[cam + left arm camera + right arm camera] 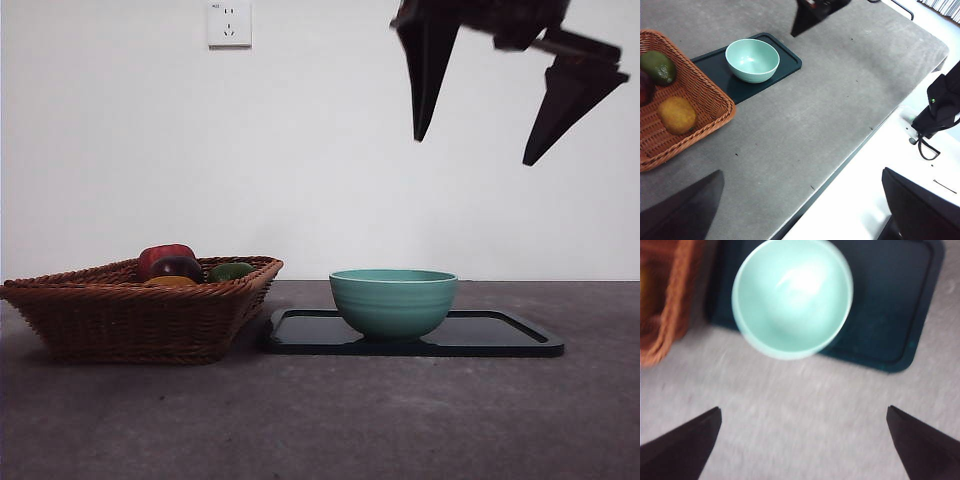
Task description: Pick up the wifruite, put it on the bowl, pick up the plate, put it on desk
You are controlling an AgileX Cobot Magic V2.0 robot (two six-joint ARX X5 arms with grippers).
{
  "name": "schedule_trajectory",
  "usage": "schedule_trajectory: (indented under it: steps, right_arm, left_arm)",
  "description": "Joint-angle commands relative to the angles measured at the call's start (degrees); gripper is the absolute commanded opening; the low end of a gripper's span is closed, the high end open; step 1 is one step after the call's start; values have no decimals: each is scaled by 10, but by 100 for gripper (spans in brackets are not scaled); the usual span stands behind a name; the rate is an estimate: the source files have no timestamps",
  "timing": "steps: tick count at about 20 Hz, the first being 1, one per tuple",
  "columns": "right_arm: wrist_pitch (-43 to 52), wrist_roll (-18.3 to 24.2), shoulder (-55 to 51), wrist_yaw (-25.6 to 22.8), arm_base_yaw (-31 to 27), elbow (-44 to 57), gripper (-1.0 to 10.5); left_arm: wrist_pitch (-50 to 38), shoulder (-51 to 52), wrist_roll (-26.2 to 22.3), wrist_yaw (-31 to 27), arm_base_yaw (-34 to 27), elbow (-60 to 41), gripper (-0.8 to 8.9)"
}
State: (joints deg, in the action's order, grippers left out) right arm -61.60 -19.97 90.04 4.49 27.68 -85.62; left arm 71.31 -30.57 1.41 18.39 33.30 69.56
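1. Desk [330,420]: grey, mottled, bearing all below.
2. Wicker basket [140,310], near left edge; wifruite [676,114] inside, beside green fruit [658,67].
3. Dark tray [500,335], just beside basket.
4. Bowl [393,300], on tray's basket-side end.
5. Right gripper [480,135], high above bowl, jaws spread wide, empty.
6. Left gripper [800,200], over desk's edge, jaws apart, empty.

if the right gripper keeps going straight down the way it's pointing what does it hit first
Probably bare table just in front of the bowl. The open right gripper frames that patch; the bowl lies just beyond, though depth is unclear.
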Motion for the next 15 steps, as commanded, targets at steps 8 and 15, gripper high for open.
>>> schedule_trajectory:
  steps: [8,15]
  right_arm:
    - [-4,-1,183,4,-42,-97,570]
    - [57,7,250,17,-53,-97,569]
  left_arm:
    - [-6,-1,3,3,5,7,501]
    - [-7,-1,1,3,5,7,500]
